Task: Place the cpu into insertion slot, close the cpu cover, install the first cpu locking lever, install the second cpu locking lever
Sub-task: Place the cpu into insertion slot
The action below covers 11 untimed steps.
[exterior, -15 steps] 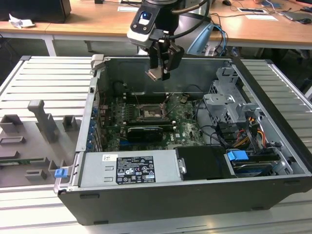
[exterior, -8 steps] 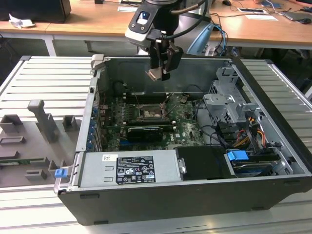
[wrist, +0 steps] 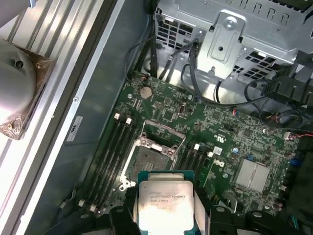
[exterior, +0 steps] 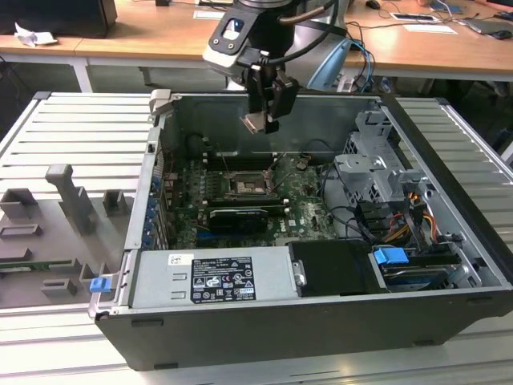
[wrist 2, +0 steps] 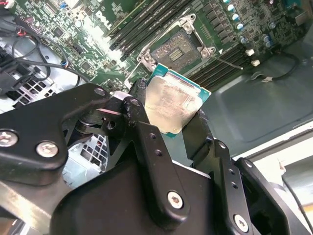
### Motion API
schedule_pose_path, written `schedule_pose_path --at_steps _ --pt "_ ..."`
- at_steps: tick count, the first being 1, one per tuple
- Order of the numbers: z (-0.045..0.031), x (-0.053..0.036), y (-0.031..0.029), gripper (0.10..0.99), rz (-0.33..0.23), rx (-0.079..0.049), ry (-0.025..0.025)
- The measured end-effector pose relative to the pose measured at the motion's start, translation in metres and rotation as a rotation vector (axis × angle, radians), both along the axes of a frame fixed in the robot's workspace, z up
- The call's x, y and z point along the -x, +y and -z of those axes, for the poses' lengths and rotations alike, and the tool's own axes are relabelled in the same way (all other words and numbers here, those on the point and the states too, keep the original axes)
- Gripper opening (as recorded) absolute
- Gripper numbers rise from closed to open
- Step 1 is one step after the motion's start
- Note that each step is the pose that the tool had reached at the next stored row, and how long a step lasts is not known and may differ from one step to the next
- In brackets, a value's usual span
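Gripper clamped on opposite edges of the cpu, above the insertion slot. Chip light, rigid; underside hidden, probably delicate, so edge hold suits.

Labels and print: little legible.
Label on power supply: fine print, unreadable. cpu top: faint lines of type, blurred. Sticker on case wall: marks too small.

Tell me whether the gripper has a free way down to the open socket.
Probably yes: the gripper, shut on the chip, hangs above the socket, which lies bare with nothing across it.
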<state>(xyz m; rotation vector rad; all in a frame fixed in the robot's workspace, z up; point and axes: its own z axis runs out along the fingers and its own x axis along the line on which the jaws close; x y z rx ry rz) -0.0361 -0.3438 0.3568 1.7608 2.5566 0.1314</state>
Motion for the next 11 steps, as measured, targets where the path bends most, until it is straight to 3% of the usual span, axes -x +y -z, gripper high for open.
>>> schedule_pose_path --at_steps 3,11 --pt "0.0012 0.0000 0.0000 0.541 0.039 0.000 0.0005" --pt "0.0105 0.0000 0.0000 0.541 0.178 0.005 0.0137"
